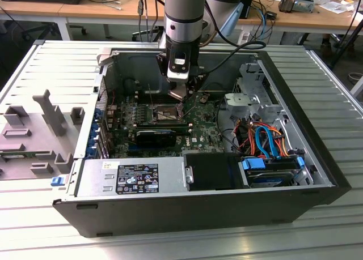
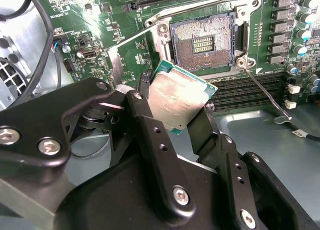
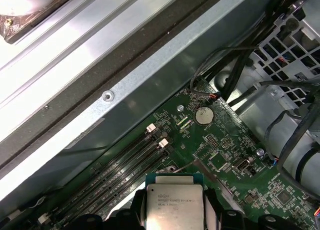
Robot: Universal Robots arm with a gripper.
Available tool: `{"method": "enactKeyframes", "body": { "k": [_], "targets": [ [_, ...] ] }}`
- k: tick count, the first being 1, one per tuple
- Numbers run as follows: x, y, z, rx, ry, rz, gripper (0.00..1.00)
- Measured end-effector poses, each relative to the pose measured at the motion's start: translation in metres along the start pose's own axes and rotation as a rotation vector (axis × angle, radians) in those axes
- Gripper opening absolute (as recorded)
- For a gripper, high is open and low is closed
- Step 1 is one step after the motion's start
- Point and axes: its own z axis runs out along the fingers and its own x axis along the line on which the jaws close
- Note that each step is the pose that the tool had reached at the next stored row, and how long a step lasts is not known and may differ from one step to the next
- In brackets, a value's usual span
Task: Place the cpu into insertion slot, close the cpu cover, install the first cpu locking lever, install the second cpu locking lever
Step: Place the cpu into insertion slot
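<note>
- Holding the cpu (image 2: 182, 102): the gripper (image 2: 175, 115) has its black fingers (image 2: 150, 135) closed partway, one pressing on each of two opposite edges of the chip, with the metal top left bare between them.
- Step in hand, by my read: the first one, placing the chip. Nothing is seated yet.
- Insertion slot (image 2: 202, 42) lies open with its contact field bare. The chip is near it but off to one side, not touching.
- In the exterior view the gripper (image 1: 180, 93) hangs upper centre inside the computer case (image 1: 170, 214), and the slot (image 1: 161, 114) sits just toward the exterior view's left of it.
- Cpu cover (image 2: 116, 64) looks swung up beside the slot, and a wire lever (image 2: 267, 94) stands released. Both closing steps are still undone.
- Judgement: seating calls for the chip to be centred over the recess, squared to its rim and level. Bare contacts leave little room for a skewed drop.
- Writing: dark print on the chip top (image 3: 174, 207) in the first wrist view, plus a black sticker (image 1: 138, 178) on the grey box in the exterior view. Not read off.
- Case sits on a ribbed metal tabletop (image 1: 34, 237).
</note>
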Motion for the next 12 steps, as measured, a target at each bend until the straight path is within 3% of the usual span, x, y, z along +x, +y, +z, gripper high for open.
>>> {"method": "enactKeyframes", "body": {
  "k": [12],
  "targets": [
    [0.0000,0.0000,0.0001,-0.0001,-0.0005,0.006,0.55]
  ]
}}
